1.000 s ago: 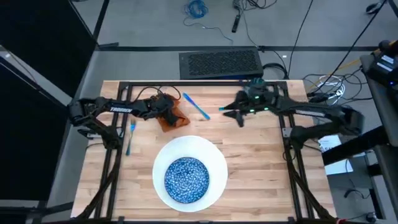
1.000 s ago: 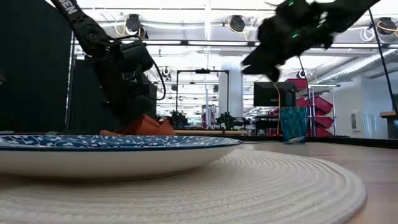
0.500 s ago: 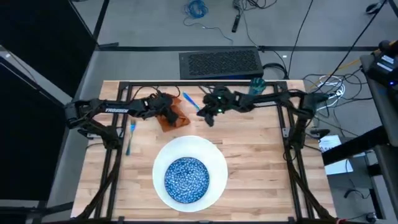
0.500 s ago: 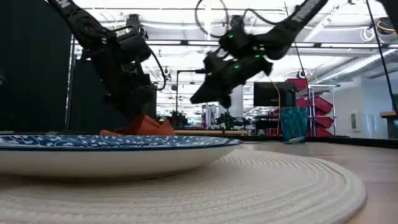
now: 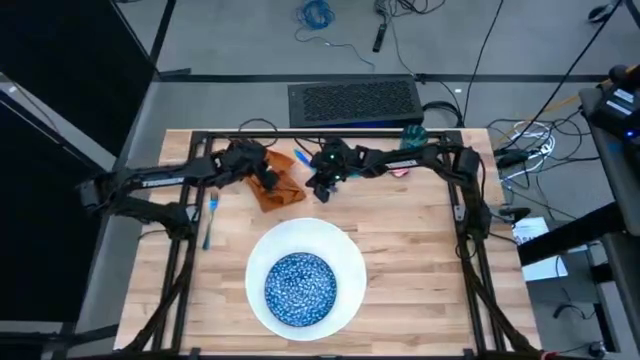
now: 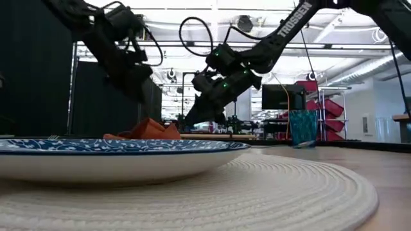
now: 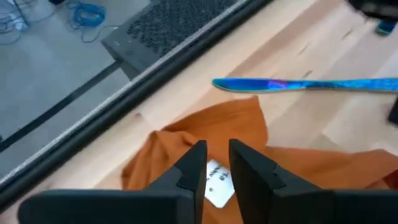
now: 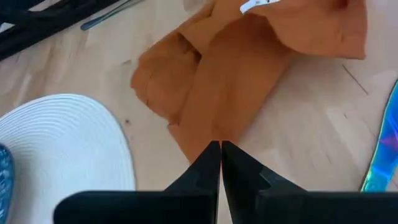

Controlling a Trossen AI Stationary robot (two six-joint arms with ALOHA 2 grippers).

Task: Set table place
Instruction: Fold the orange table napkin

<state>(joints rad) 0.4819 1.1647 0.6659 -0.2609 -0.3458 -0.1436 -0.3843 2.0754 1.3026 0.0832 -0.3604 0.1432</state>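
Placemat (image 5: 340, 262): large, white, at the near middle of the table (image 5: 420, 260); centre of the setting, so the other pieces belong around it.
Plate (image 5: 299, 287): blue speckled, seated on the placemat; appears already placed.
Fork (image 5: 208, 222): light blue, left of the plate near the rail; lies roughly where a fork goes.
Napkin (image 5: 280, 183): orange, crumpled in a heap beyond the plate; not yet laid flat.
Left gripper (image 7: 216, 163): above the napkin, fingers a little apart, nothing held.
Right gripper (image 8: 220, 154): just beside the napkin's edge, fingers pressed together, empty; likely reaching for cloth or knife.
Knife (image 7: 305, 85): light blue, just beyond the napkin.
Cup (image 5: 414, 134): teal, at the far edge, unplaced.
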